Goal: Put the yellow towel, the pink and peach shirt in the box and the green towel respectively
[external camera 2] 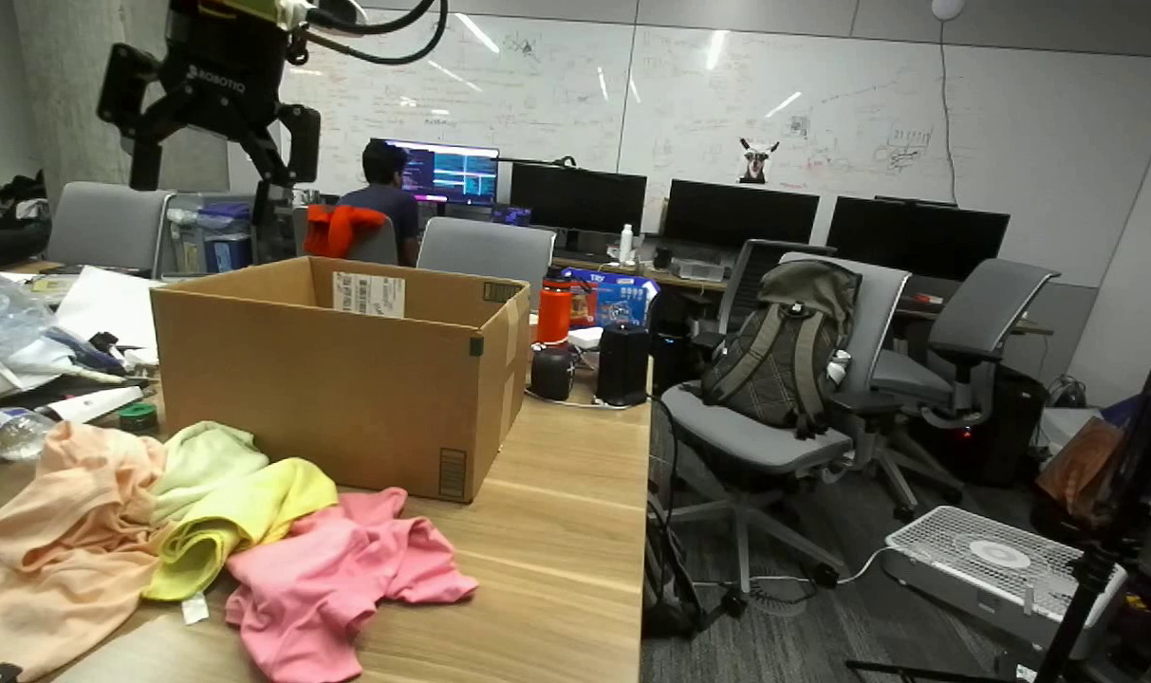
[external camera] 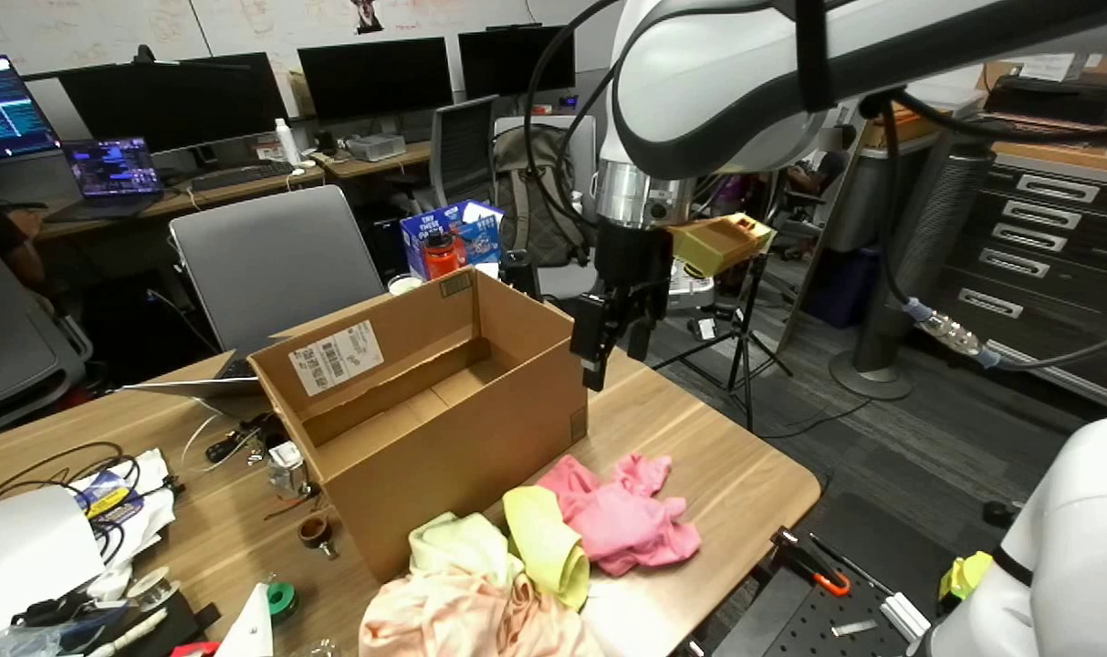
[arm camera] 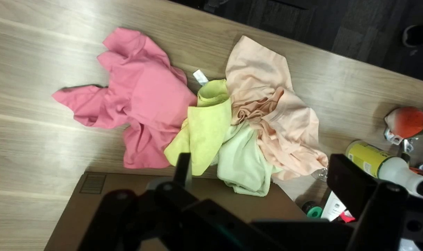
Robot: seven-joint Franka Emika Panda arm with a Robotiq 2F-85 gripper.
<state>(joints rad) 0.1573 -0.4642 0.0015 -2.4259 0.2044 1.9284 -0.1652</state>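
The cardboard box (external camera: 480, 456) stands upright on the table, its top uncovered and bare cardboard showing inside. Along its near side lies a heap of cloth. The pink shirt (arm camera: 152, 94) is at one end, overlapped by the rolled yellow towel (arm camera: 211, 129). Beside that comes the pale green towel (arm camera: 244, 157), one end resting against the box wall. The peach shirt (arm camera: 291, 125) covers part of the green towel. In both exterior views my gripper (external camera 2: 205, 185) hangs high above the box, fingers spread wide with nothing between them.
A spray bottle (arm camera: 375, 164) lies past the peach shirt. Cables and papers (external camera: 142, 502) clutter the table beside the box, with a green tape roll (external camera: 281, 599) near. Behind the box are an orange bottle (external camera 2: 554, 308) and a black speaker-like object (external camera 2: 623, 365).
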